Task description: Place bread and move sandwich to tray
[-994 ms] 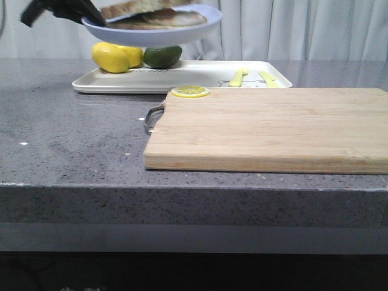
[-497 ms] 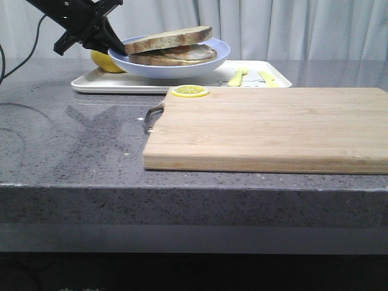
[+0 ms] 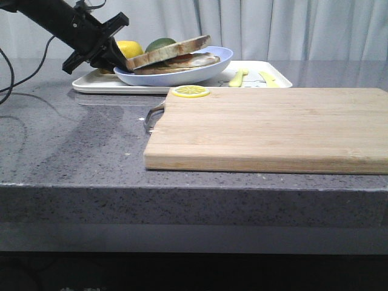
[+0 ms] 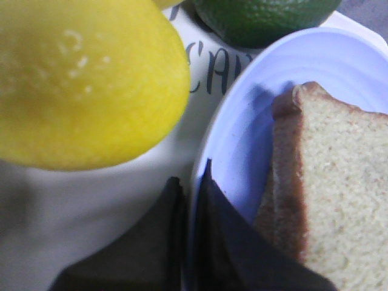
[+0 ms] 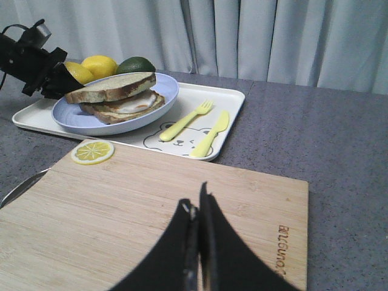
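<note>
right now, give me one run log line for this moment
step: plate with sandwich onto tray | left gripper: shut on plate rim | right gripper: shut, empty, over cutting board

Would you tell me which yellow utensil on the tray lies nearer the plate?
The fork; the knife lies on its far side from the plate.

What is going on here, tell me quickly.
The left gripper is clamped on the rim of the pale-blue plate, which carries the sandwich, and holds it over the white tray; whether the plate touches the tray I cannot tell. A lemon and a green fruit sit behind. The right gripper is shut and empty over the wooden cutting board, which carries a lemon slice.
</note>
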Robot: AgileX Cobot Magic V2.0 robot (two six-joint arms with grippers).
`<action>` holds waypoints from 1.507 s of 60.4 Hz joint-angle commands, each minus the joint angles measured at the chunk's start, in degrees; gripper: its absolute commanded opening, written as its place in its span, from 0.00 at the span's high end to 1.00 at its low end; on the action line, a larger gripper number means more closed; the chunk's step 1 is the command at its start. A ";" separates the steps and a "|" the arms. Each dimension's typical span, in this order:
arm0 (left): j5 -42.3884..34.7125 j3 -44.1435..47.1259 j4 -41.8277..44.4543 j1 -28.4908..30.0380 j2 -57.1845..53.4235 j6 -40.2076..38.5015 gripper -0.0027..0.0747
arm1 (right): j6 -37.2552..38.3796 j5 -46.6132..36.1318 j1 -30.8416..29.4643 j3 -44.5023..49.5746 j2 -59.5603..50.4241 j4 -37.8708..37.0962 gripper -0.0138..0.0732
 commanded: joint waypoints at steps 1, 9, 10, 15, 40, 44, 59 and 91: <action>-4.99 -2.17 -3.77 -0.34 -4.44 1.08 0.85 | -0.05 -4.12 0.01 -1.41 0.03 0.40 0.91; -4.23 -3.49 -3.90 -0.34 -4.44 1.08 0.63 | -0.05 -4.17 0.01 -1.41 0.03 0.40 0.91; -3.78 -3.76 -3.90 -0.34 -4.44 1.08 0.61 | -0.05 -4.17 0.01 -1.41 0.03 0.40 0.91; -1.84 -6.07 -3.77 0.01 -4.44 1.08 0.59 | -0.05 -4.17 0.01 -1.41 0.03 0.40 0.91; 6.46 -18.26 -4.42 3.26 -6.33 -0.98 0.85 | -0.05 -4.12 0.01 -1.41 0.03 0.40 0.91; 6.46 -18.26 -4.42 3.26 -7.61 -0.98 0.99 | -0.05 -4.12 0.01 -1.41 0.03 0.40 0.91; 6.46 -17.95 -2.64 2.45 -14.04 -3.76 0.99 | -0.05 -4.17 0.01 -1.41 0.03 0.40 0.91; 3.30 29.03 41.14 -7.52 -49.59 -5.39 0.99 | -0.05 -2.76 0.01 -1.41 0.03 0.40 0.91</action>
